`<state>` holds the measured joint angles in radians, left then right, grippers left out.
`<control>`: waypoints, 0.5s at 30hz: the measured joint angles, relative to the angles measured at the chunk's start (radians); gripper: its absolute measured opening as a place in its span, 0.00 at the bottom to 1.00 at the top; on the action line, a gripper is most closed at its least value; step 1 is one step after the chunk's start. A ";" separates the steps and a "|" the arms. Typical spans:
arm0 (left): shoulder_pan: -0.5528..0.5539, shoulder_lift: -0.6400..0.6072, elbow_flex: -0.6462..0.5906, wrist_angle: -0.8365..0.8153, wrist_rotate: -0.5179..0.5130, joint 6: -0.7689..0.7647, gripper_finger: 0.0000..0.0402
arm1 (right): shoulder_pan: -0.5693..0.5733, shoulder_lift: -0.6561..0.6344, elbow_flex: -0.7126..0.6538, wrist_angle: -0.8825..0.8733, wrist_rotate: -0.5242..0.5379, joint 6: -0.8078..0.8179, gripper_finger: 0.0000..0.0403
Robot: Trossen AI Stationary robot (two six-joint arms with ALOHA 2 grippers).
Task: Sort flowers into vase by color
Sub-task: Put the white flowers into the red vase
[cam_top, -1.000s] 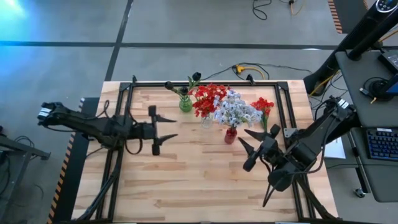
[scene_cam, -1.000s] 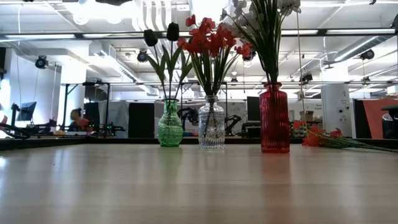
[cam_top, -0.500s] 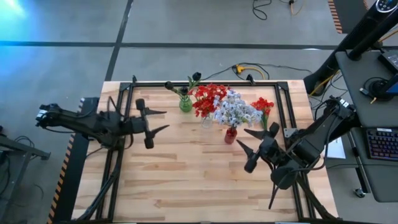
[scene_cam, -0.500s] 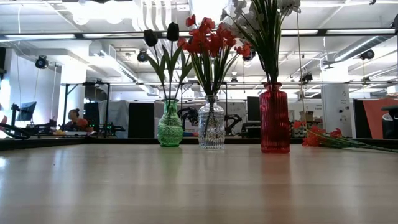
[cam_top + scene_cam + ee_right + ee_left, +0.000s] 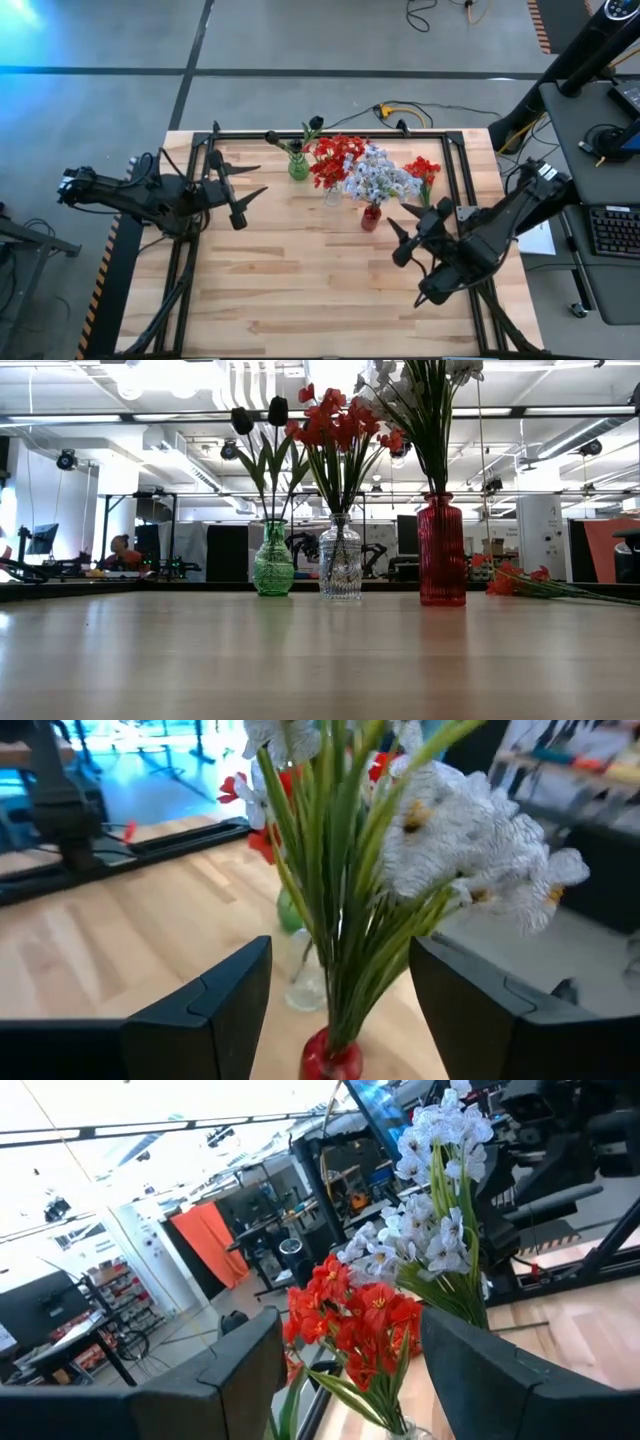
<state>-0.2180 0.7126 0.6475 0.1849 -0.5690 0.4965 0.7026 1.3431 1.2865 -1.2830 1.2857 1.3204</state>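
Observation:
Three vases stand in a row near the table's far edge. The green vase point(image 5: 298, 168) holds dark buds point(image 5: 256, 415). The clear vase point(image 5: 340, 558) holds red blossoms point(image 5: 335, 158). The red vase point(image 5: 371, 217) holds pale blue-white blossoms point(image 5: 380, 178). One loose red spray point(image 5: 424, 170) lies flat on the table to their right. My left gripper point(image 5: 262, 179) hovers open left of the vases, pointing at them. My right gripper point(image 5: 398, 216) hovers open just right of the red vase; in its wrist view the pale flowers' stems point(image 5: 335, 920) stand beyond its fingers.
A black metal frame point(image 5: 330, 133) runs along the table's far edge and sides. The wooden tabletop point(image 5: 320, 280) in front of the vases is bare. Cables lie on the floor beyond the far edge, and a desk with a keyboard stands right of the table.
My left gripper has drawn back from the table's middle toward the far left and risen, tipping up a little. My right gripper has sunk a little and its wrist has turned. The vases and flowers have kept still.

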 joint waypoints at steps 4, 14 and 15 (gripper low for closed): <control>0.000 0.001 0.001 0.002 0.000 0.000 0.55 | -0.039 0.013 0.000 0.000 0.010 -0.021 0.58; 0.006 0.008 0.000 0.001 0.000 0.008 0.55 | -0.088 -0.014 0.000 0.001 0.010 -0.065 0.59; 0.006 0.008 0.000 0.001 0.000 0.008 0.55 | -0.088 -0.016 0.000 0.002 0.010 -0.071 0.59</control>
<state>-0.2119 0.7207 0.6479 0.1864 -0.5690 0.5045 0.6144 1.3271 1.2865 -1.2812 1.2953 1.2490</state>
